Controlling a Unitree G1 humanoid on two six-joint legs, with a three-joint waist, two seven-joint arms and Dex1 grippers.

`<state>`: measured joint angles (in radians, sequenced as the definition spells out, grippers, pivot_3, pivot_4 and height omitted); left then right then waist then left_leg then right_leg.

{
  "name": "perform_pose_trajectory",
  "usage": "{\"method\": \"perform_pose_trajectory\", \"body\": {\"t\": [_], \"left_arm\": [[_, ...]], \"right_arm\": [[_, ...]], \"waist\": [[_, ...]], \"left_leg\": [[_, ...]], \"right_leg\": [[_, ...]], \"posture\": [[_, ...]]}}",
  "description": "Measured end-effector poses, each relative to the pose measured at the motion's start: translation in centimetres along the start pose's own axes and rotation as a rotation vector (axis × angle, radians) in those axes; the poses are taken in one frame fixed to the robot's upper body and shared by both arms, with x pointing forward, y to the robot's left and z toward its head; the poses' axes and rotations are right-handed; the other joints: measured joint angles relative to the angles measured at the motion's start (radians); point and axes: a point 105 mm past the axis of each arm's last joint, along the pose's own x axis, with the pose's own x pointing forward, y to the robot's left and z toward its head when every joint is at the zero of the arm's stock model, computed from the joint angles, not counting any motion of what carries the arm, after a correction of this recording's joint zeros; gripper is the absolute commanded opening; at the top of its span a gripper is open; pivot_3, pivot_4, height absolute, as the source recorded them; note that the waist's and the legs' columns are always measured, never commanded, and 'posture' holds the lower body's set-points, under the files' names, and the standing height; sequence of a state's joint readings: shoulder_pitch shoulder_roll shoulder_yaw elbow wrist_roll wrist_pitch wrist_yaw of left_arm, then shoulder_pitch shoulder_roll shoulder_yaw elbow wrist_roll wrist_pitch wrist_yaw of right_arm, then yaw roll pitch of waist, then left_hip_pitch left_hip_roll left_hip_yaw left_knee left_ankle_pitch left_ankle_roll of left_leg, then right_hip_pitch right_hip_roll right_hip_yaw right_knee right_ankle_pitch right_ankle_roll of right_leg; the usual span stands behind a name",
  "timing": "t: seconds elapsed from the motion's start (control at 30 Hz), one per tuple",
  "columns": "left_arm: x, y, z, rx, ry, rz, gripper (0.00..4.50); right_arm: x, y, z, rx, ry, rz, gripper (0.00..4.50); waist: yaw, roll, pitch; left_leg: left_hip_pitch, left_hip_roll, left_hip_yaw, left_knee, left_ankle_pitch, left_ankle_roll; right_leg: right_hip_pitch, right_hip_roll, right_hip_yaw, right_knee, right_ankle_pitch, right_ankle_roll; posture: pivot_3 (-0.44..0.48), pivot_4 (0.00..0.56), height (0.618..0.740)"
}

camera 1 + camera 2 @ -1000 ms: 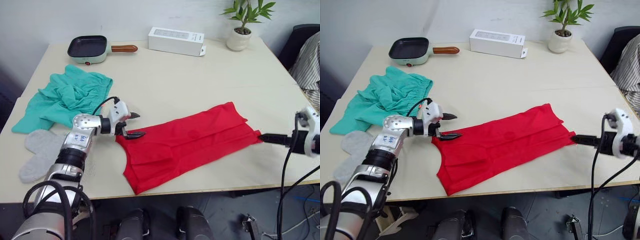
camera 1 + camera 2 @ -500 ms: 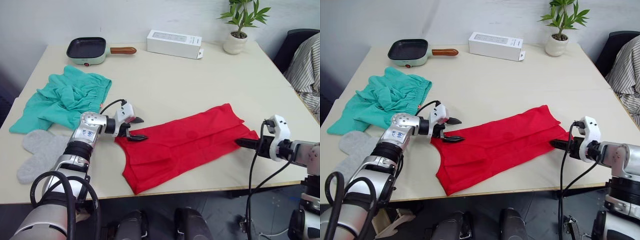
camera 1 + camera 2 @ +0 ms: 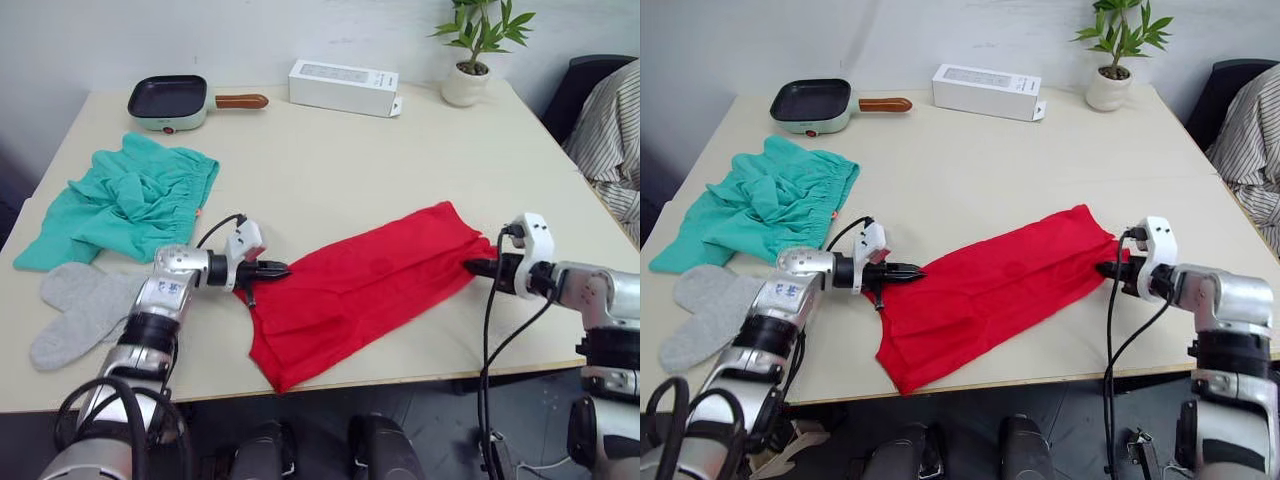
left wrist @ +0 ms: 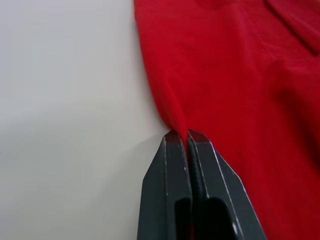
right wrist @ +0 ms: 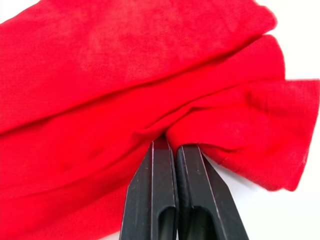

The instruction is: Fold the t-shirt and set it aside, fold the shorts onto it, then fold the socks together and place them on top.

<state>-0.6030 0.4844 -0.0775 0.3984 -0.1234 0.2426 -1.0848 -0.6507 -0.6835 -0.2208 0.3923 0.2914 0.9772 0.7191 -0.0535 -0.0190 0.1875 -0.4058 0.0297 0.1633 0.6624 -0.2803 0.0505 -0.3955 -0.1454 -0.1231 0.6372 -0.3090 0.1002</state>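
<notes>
Now the t-shirt (image 3: 995,290) is pinched at both ends by the left gripper (image 3: 912,270) and right gripper (image 3: 1108,270), so thin cloth could be pulled loose.

Left arm reaches forward low over the surface, forearm roughly level; its black two-fingered left gripper (image 3: 272,269) points toward the robot's right, fingers (image 4: 172,165) pressed together on a pinch of bright red cloth t-shirt (image 3: 370,285). Right arm bends inward; the right gripper (image 3: 1108,270) points left, fingers (image 5: 160,185) likewise clamped on the shirt's opposite edge.
</notes>
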Motion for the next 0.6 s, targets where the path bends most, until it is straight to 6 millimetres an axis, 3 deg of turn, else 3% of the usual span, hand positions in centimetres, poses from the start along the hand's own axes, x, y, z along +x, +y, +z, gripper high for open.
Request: {"method": "perform_pose_trajectory", "body": {"t": [0.17, 0.3, 0.47, 0.5, 0.6], "left_arm": [[0.5, -2.5, 0.1, -0.077, -0.047, 0.086, 0.01], [1.2, -5.0, 0.6, -0.118, -0.072, 0.122, 0.01], [2.1, -5.6, 1.5, -0.209, -0.112, 0.211, 0.01], [2.1, -5.7, 1.5, -0.221, -0.11, 0.22, 0.24], [1.8, -5.4, 1.6, -0.228, -0.089, 0.232, 0.98]], "right_arm": [[2.2, -1.3, 3.6, -0.16, -0.075, -0.077, 0.0], [3.4, -1.3, 6.4, -0.273, -0.155, -0.127, 0.0], [4.1, -1.1, 7.0, -0.297, -0.171, -0.142, 0.0], [4.1, -1.1, 7.0, -0.29, -0.169, -0.136, 0.0], [3.7, -1.1, 6.7, -0.268, -0.148, -0.089, 0.68]], "waist": [[0.0, 0.001, 0.001], [0.001, 0.002, 0.001], [0.008, 0.002, 0.002], [0.009, 0.002, 0.002], [0.011, 0.003, 0.002]], "left_leg": [[-0.001, 0.0, 0.001, 0.0, 0.0, 0.0], [-0.001, 0.0, 0.001, -0.001, 0.001, -0.001], [-0.001, 0.0, 0.001, -0.001, 0.001, 0.0], [-0.001, 0.0, 0.001, -0.001, 0.001, 0.0], [-0.001, 0.001, 0.001, -0.001, 0.001, -0.001]], "right_leg": [[0.0, 0.001, 0.003, -0.001, 0.0, 0.0], [0.0, 0.002, 0.003, -0.001, 0.0, 0.0], [0.0, 0.002, 0.003, -0.001, 0.0, 0.0], [0.0, 0.002, 0.003, -0.001, 0.0, 0.0], [0.0, 0.002, 0.003, -0.002, 0.0, 0.0]], "posture": [[0.0, 0.15, 0.74], [0.0, 0.15, 0.74], [0.0, 0.15, 0.74], [0.0, 0.15, 0.74], [0.0, 0.15, 0.74]]}}
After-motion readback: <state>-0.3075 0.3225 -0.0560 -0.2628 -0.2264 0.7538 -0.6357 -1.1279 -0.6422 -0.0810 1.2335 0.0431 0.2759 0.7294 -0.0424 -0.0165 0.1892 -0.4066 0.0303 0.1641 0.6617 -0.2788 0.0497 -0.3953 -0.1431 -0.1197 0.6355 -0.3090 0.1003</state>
